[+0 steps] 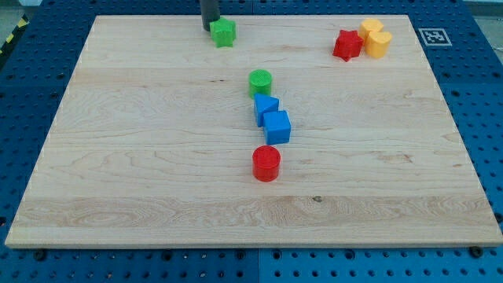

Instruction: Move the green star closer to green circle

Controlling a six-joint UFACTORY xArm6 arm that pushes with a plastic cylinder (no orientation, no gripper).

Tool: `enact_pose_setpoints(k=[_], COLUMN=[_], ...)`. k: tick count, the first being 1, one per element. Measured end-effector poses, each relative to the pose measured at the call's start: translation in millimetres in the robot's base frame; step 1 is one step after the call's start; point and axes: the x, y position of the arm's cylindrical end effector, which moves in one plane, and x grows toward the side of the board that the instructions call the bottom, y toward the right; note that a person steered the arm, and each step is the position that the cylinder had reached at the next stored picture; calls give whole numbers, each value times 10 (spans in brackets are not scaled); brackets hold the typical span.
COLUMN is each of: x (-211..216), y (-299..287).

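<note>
Tip [210, 28] touching green star [224, 33], green circle [260, 82] below, path unobstructed, no claw.

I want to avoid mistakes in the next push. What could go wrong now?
1. My tip touches the green star block at its upper-left side; an off-centre push may spin it away sideways.
2. The green circle block sits right against the blue blocks; pushing too far could knock that whole row.
</note>
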Motion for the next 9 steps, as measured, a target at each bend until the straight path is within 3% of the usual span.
enact_pose_setpoints(k=[3,5,7,9], x=[572,562,278,420], y=[605,656,729,995])
